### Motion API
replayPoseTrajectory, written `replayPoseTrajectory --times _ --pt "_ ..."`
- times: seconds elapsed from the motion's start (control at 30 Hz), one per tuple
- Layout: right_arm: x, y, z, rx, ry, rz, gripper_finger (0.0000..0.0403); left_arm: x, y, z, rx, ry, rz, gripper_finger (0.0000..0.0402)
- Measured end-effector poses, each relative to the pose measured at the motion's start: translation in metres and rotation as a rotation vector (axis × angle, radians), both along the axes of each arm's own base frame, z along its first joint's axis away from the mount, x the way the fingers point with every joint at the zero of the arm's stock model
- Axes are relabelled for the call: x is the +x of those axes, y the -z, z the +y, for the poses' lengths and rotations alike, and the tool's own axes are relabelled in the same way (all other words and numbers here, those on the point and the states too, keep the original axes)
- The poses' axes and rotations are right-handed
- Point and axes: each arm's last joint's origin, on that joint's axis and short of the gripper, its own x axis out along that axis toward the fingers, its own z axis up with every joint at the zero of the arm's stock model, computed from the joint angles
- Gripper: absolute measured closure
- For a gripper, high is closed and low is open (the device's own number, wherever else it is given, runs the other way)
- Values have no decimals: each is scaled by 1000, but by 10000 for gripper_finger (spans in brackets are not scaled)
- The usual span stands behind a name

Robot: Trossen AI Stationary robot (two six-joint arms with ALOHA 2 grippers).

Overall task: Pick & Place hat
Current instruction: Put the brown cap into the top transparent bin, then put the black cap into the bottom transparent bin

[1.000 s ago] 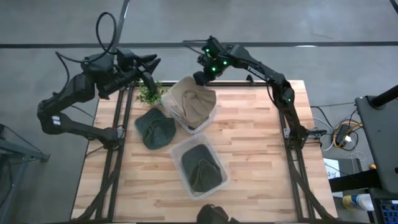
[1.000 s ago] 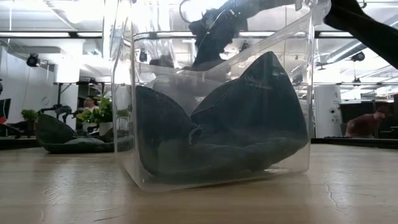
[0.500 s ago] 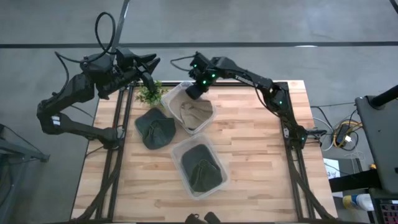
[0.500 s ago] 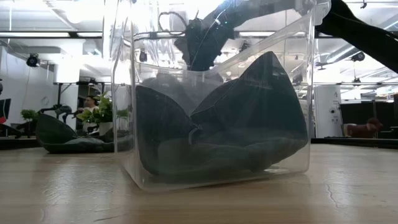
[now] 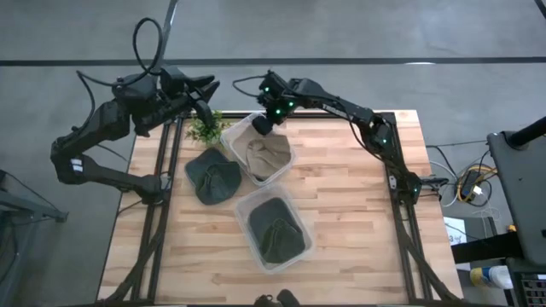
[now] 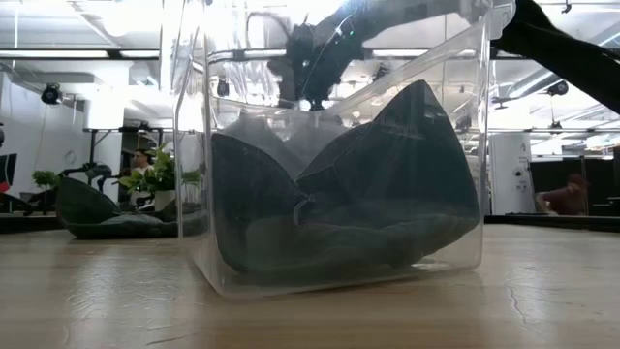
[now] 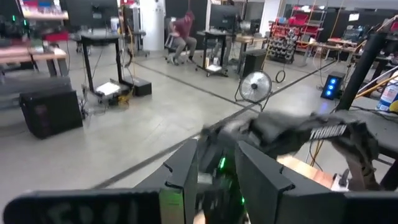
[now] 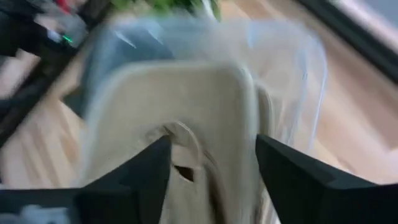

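Observation:
A beige hat (image 5: 269, 156) lies in the far clear bin (image 5: 235, 141); it also shows in the right wrist view (image 8: 186, 99). My right gripper (image 5: 263, 124) hangs open just above the hat at the bin's far end, its fingers (image 8: 155, 168) on either side of the hat's top. A dark green hat (image 5: 213, 176) rests flat on the table left of that bin. Another dark green hat (image 5: 275, 232) fills the near clear bin (image 5: 241, 205). My left gripper (image 5: 207, 92) waits open, off the table's far left corner.
A small green plant (image 5: 205, 128) stands at the table's far left corner, between my left gripper and the far bin. The wooden table's right half (image 5: 358, 196) holds nothing. In the low view the near bin (image 6: 194, 194) fills the front; people show in the room behind.
My right gripper has gone toward the table's left edge over the far bin, and come down a little. The beige hat, which stood heaped above the bin's rim, has sunk flat into the bin.

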Motion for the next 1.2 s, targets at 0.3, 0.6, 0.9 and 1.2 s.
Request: replayPoseTrajectory --times 0.3,0.6,0.9,1.2 --pt "-27 -67 13 -115 -48 -158 122 -3 22 -1 -217 -25 86 298" --pt "-62 -122 29 -271 -118 -271 119 3 54 0 -558 -144 87 298" --pt "-87 -153 35 -411 -185 -338 129 15 106 -2 -857 -158 204 287" --pt "-103 -167 33 -480 -201 -360 130 5 185 -6 -1187 -482 388 212"
